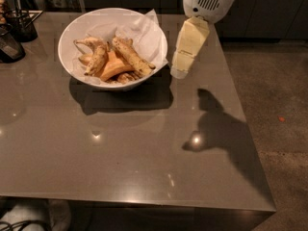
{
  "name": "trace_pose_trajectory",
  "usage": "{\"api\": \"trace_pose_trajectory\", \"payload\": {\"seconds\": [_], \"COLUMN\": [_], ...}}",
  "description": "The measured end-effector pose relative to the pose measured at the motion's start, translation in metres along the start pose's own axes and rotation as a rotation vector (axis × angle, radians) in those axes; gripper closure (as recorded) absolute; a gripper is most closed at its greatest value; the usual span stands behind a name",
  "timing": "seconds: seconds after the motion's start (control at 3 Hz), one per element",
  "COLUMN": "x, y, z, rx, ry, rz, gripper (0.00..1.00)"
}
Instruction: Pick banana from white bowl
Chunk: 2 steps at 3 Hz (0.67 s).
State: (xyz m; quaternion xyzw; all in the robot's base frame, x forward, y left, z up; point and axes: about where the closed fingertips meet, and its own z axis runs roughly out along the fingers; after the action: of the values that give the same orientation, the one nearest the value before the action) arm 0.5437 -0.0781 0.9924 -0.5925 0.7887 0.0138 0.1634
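Grey surface [120, 153]; dark holder [22, 27] and dark cup [8, 46] far left. Floor [274, 81] right, orange speck [281, 119] on it. Gripper [179, 70] over surface's far right.

The cream tapering gripper [179, 71], upper right, joins a rounded white housing [210, 2] with dark vent slits.

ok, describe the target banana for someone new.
On the grey table, left of the pale gripper, sits a wide glossy white bowl lined with paper. The banana is the longest, straightest one there, dull yellow with dark speckles, beside a smooth orange curved piece of food.
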Motion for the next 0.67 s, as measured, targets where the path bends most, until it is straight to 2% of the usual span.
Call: {"api": "trace_pose_trajectory", "payload": {"seconds": [0.33,0.67], "x": [-0.007,-0.023], "y": [-0.002,-0.009], "z": [0.001,0.004], "rx": [0.009,0.013], "ry": [-0.016,-0.055], "rz": [-0.009,0.032], "gripper": [0.00,0.00]}}
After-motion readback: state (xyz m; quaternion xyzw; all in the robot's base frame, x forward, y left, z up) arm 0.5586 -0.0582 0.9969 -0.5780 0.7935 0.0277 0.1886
